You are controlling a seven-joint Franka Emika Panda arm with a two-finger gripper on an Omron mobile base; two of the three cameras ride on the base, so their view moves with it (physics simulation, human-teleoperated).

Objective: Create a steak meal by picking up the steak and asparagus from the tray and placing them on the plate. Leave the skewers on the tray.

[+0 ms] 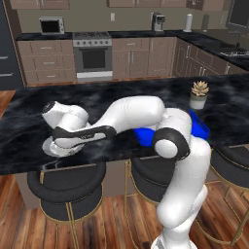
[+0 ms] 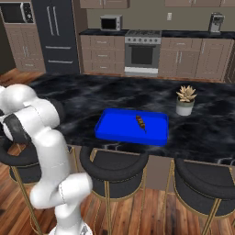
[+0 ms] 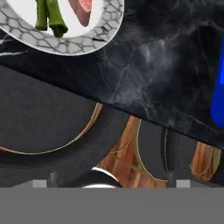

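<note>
Steak meal, plating stage. Small pinkish-red slab of steak (image 3: 83, 8) and short dark green asparagus stalks (image 3: 50, 17) lying side by side, just apart, on the round white-grey plate (image 3: 74, 41) with its crackle-patterned rim, near the front edge of the black marbled desk (image 3: 157, 65). Bright blue rectangular tray (image 2: 119, 126) well apart from the plate along the same desk, carrying a thin dark brown skewer (image 2: 140, 122) near its middle (to be left there).

Handling, as a judgement: steak probably light, soft and somewhat slick, best pinched across its narrow width near the middle; asparagus probably light and stiff but thin and inclined to roll, best taken across the bundle at mid-length rather than at the tips. Neither likely to be fragile, though hard squeezing apt to mark the meat.

Pose: white arm (image 1: 131, 114) rising from the base, folded low and stretched far to the left along the near edge of the desk, hand over the plate's side of the desk in the left base view. Hand view aimed down past the desk's edge onto round black stool seats (image 3: 48, 118), the plate off in one corner. Fingers (image 3: 39, 183) spread wide at opposite sides of the hand view, nothing held between them.
</note>
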